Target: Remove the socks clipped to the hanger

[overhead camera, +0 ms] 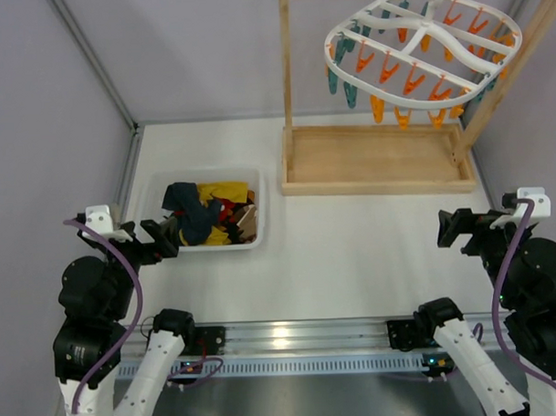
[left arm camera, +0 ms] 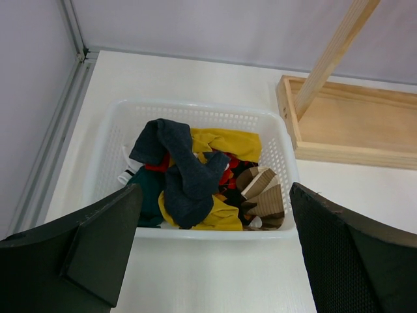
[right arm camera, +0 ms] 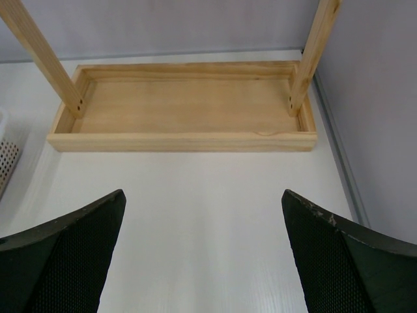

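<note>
While the hanger hangs bare, both arms wait at the near edge

Since no fabric shows on any of the orange and teal clips point(overhead camera: 383, 69), the hanger point(overhead camera: 422, 55) seems stripped. It hangs tilted by its hook from the top bar of the wooden rack point(overhead camera: 372, 159), above the far right corner of the desk point(overhead camera: 353, 256), its clips dangling free. What look like the socks point(left arm camera: 187, 175) lie in the white basket point(overhead camera: 261, 209) toward the desk's left edge. A dark navy one is draped over a mustard yellow one, mixed with red and brown pieces point(left arm camera: 264, 189); the patterned sock I cannot pick out for certain. Judged from that, the task looks done or nearly so. The basket is a sensible drop place: low, open and within the left arm's reach.

That would explain the arms' pose. Both are folded over their bases at the near edge, well apart from rack and hanger. The left gripper point(overhead camera: 163, 238) points at the basket's near wall from just beside it, jaws spread wide and holding nothing. The right gripper point(overhead camera: 450, 229) faces the rack's tray across bare desk, jaws likewise spread and empty.
</note>
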`<state>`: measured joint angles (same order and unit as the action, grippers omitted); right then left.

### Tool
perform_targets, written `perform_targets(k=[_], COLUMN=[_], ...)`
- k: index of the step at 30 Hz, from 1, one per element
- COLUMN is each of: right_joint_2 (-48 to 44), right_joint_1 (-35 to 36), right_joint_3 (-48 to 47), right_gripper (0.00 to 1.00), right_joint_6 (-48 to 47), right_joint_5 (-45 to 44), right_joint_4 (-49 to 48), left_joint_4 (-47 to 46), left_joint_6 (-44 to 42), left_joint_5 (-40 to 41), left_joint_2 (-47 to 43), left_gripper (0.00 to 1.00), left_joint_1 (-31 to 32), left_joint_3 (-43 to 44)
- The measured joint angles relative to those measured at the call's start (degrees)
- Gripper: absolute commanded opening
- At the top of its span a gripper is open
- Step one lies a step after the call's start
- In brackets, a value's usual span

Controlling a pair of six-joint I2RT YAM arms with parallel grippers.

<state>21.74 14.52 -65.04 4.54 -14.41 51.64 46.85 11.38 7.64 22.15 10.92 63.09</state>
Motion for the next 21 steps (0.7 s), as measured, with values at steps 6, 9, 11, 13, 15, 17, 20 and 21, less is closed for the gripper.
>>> perform_targets(k=[6,9,11,13,15,17,20,21], right_joint_2=[-2.47,-2.78,-2.86,-2.91,-2.99,-3.10,-3.23,-3.26], right_joint_1=[1.46,1.49,1.49,1.51,1.53,1.60,1.60,1.60], right_joint_3=[0.11,0.17,0.57,1.33,2.40,3.39,5.01,5.40], right_gripper=[0.99,1.00,0.99,1.00,0.99,0.99,1.00,0.99], right_joint_6=[-0.52,-0.50,-0.50,-0.42,-0.24,0.09,0.39,0.52], right_joint_5=[-3.04,-3.34,-3.32,-3.26,-2.64,-1.99,-1.70,-1.62], right_joint_4=[1.55,1.53,1.42,1.40,1.29,1.11,1.07,0.96], left_joint_4=[-0.02,0.00,0.02,0.00,0.00,-0.02,0.00,-0.02], left_joint_6=[-1.33,-1.33,-1.31,-1.29,-1.27,-1.27,-1.25,-1.22], left_joint_5=[-0.09,0.13,0.37,0.42,0.57,0.72,0.83,0.85], left_joint_2=[-1.60,-1.66,-1.68,-1.68,-1.66,-1.66,-1.66,-1.66], left_gripper=[0.98,0.98,0.98,0.98,0.98,0.98,0.98,0.98], left_joint_1=[0.52,0.59,0.61,0.61,0.61,0.61,0.66,0.68], left_joint_3=[-1.66,-2.32,-2.47,-2.49,-2.49,-2.49,-2.49,-2.49])
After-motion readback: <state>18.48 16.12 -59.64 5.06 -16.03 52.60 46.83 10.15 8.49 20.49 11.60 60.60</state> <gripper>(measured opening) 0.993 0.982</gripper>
